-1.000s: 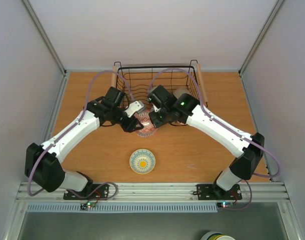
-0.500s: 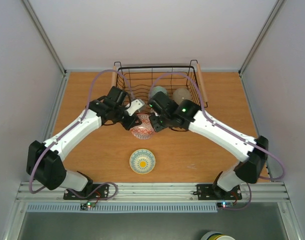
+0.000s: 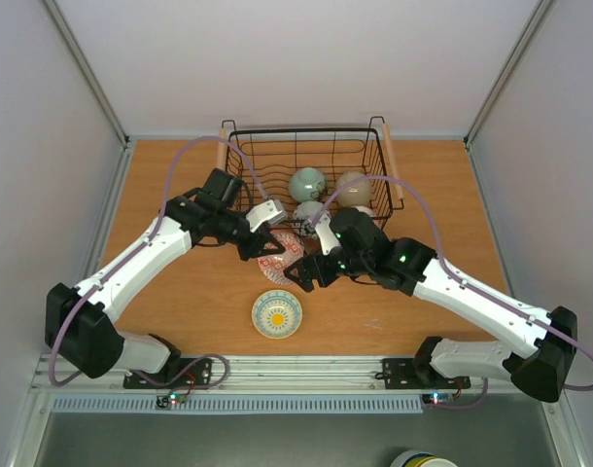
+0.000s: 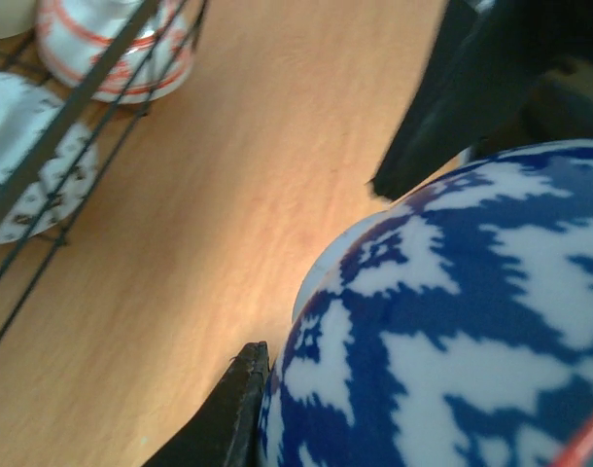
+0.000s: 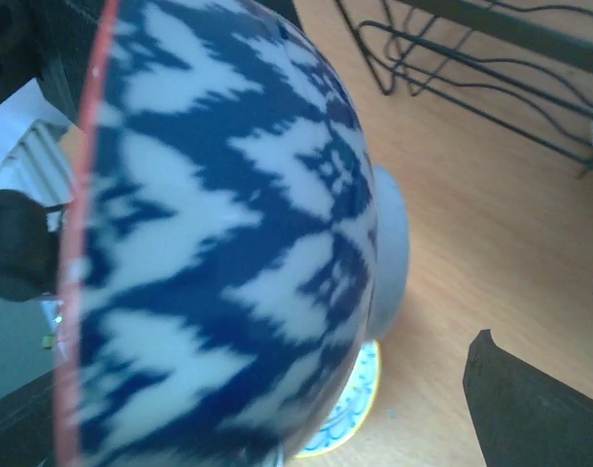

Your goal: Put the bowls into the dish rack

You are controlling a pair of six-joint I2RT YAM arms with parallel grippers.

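Blue-and-white bowl (image 3: 283,257), red-patterned inside and red along the rim, is tipped on its side just below centre of the overhead view, in front of the dish rack (image 3: 296,127) and outside it. The left end effector (image 3: 264,243) is clenched on its wall; its wrist view shows a dark finger (image 4: 233,413) pressed against the bowl's outer pattern (image 4: 452,331). The right end effector (image 3: 304,273) sits at the bowl's lower right edge with its jaws spread wide, released; in its own view one finger (image 5: 530,413) stands clear of the bowl's foot (image 5: 219,243). Directly below on the worktop (image 3: 180,292) rests the yellow-flower bowl (image 3: 277,314), upright. In the rack at upper centre lie a pale green bowl (image 3: 307,183) and a beige bowl (image 3: 352,187) side by side; the left wrist view catches a red-and-white bowl (image 4: 112,44) behind the wires.
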